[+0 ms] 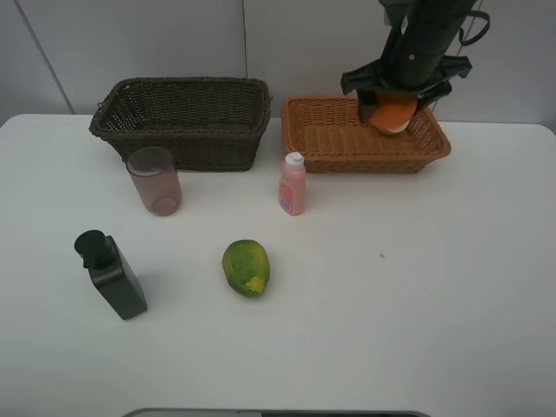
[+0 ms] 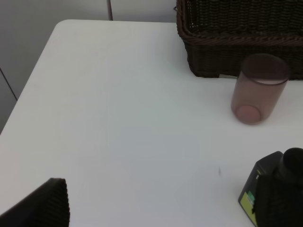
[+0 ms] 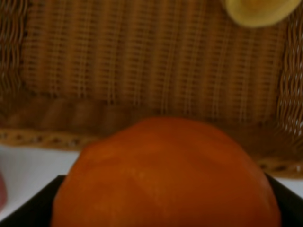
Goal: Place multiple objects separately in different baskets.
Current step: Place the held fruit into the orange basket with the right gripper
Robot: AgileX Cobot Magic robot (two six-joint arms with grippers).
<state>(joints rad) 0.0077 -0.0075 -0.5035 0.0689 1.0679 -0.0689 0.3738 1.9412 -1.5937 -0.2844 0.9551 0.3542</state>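
Orange in right jaws above tan basket, left jaws wide, empty, yellow fruit partly visible

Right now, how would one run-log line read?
right gripper: holding orange | position: over orange-tan basket | left gripper: open, empty | table: cup, pink bottle, papaya, pump bottle

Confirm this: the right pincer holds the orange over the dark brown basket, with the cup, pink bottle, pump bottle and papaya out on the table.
Wrong basket. The right pincer holds the orange over the orange-tan basket, not the dark brown basket. The exterior high view shows this, and the right wrist view agrees. The rest stands.
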